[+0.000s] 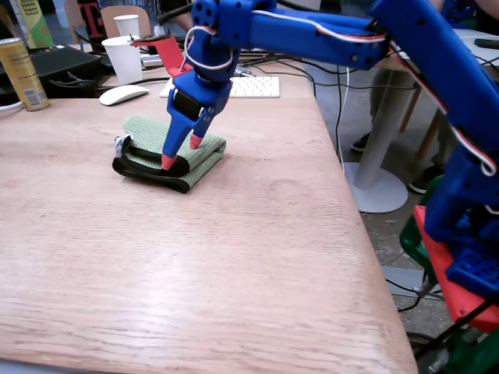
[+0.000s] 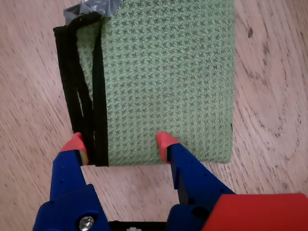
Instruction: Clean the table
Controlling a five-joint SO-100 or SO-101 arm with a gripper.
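Jaws spread apart, nothing between them gripped. Gripper points down at the near end of the green cloth; in the wrist view one red fingertip sits at the cloth's black-trimmed edge, the other red tip is on the green weave further right. Contact with the cloth looks likely but can't be confirmed. In the fixed view the gripper comes down from the blue arm, tips at the folded cloth, one tip at the black edge band.

Cloth is folded, waffle textured, black border along one side, a bit of grey tape at its far corner in the wrist view. It lies flat on the desk, a light-brown wooden top with visible grain and a rounded edge, cloth towards the far left part in the fixed view.

Behind the cloth: white mouse, white keyboard, white paper cup, yellow can at far left. Round white pedestal table base stands on the floor to the right of the desk. Red arm base part at right edge.
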